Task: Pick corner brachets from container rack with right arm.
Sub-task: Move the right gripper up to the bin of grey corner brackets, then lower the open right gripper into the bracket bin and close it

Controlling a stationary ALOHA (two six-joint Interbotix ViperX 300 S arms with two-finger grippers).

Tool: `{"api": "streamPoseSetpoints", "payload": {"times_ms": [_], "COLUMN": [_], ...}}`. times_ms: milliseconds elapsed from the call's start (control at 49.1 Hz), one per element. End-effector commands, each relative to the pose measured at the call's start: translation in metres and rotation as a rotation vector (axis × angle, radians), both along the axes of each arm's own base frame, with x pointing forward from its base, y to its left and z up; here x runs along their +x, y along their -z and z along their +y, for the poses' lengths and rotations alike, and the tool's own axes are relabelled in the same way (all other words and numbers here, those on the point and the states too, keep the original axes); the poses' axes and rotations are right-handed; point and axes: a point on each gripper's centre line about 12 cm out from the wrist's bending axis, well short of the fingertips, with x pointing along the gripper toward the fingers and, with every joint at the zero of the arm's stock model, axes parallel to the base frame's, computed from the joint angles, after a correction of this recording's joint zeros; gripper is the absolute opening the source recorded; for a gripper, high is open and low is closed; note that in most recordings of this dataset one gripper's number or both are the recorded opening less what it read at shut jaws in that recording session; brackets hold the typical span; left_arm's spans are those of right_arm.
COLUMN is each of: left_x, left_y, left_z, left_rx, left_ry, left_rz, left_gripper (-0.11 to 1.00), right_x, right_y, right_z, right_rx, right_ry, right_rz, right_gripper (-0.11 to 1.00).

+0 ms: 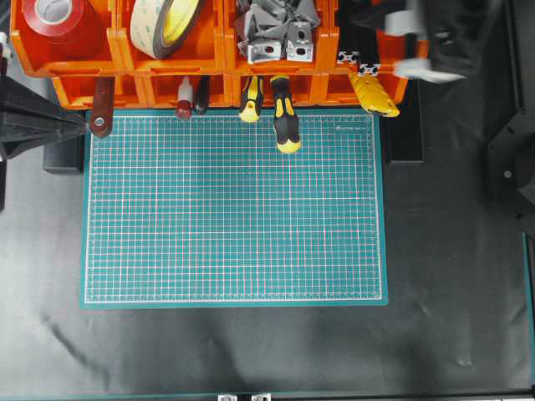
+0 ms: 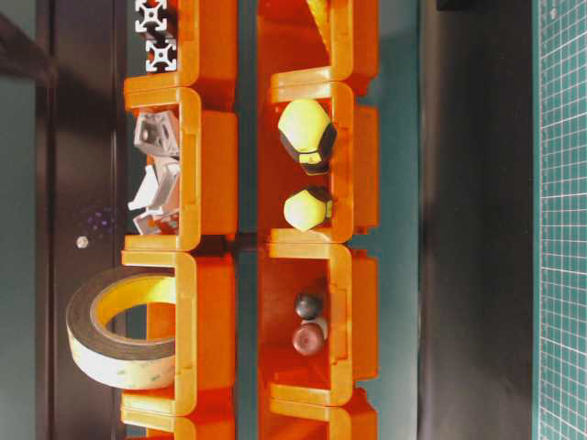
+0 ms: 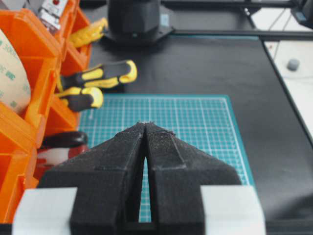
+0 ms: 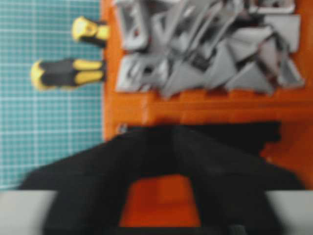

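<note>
The corner brachets (image 1: pixel 276 33) lie heaped, silver-grey, in an upper bin of the orange container rack (image 1: pixel 221 63). They also show in the table-level view as a pile (image 2: pixel 158 174) and fill the top of the right wrist view (image 4: pixel 205 54). My right gripper (image 4: pixel 171 134) is blurred and hovers over the neighbouring bin of black slotted bars, just short of the brackets. Its fingers stand apart with only orange bin showing between them. In the overhead view it is a smear at the rack's right end (image 1: pixel 410 42). My left gripper (image 3: pixel 145 125) is shut and empty over the mat's left edge.
Tape rolls (image 1: pixel 163 21) fill the bins left of the brackets. Yellow-and-black screwdriver handles (image 1: pixel 284 125) stick out of the lower bins over the green cutting mat (image 1: pixel 234 209). A yellow tool (image 1: pixel 374 93) juts from the lower right bin. Black cloth surrounds the mat.
</note>
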Motion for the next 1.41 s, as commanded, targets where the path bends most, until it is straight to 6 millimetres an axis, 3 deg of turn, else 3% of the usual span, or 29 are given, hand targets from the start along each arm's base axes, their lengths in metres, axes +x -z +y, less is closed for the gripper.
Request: {"api": "streamPoseSetpoints", "payload": {"times_ms": [0,102,183,713,977,1385], "left_x": [0.002,0.0,-0.002,-0.004,-0.004,-0.004], "left_y": [-0.011,-0.011,-0.01,-0.009,-0.009,-0.011], "left_z": [0.001,0.003,0.004,0.005,0.005,0.005], "left_rx": [0.004,0.003,0.003,0.003,0.003,0.003], "left_ry": [-0.004,-0.013,-0.02,-0.022,-0.022,-0.023], "left_rz": [-0.026,-0.018,-0.006,0.006,0.006,0.0], "left_gripper": [0.0,0.0,0.0,0.0,0.0,0.0], "right_x": [0.014,0.026,0.035,0.065,0.068,0.079], "right_y": [-0.009,-0.003,-0.001,0.021,0.03,0.057], "right_z": [-0.007,-0.011,-0.014,-0.026,-0.039,-0.038], "right_rx": [-0.012,-0.032,-0.047,-0.012,0.013,0.069], "right_ry": [0.0,-0.026,-0.042,0.001,0.068,0.076], "right_rz": [-0.016,-0.002,-0.01,0.01,0.017,0.068], "right_gripper": [0.5,0.76,0.85,0.85,0.85,0.85]}}
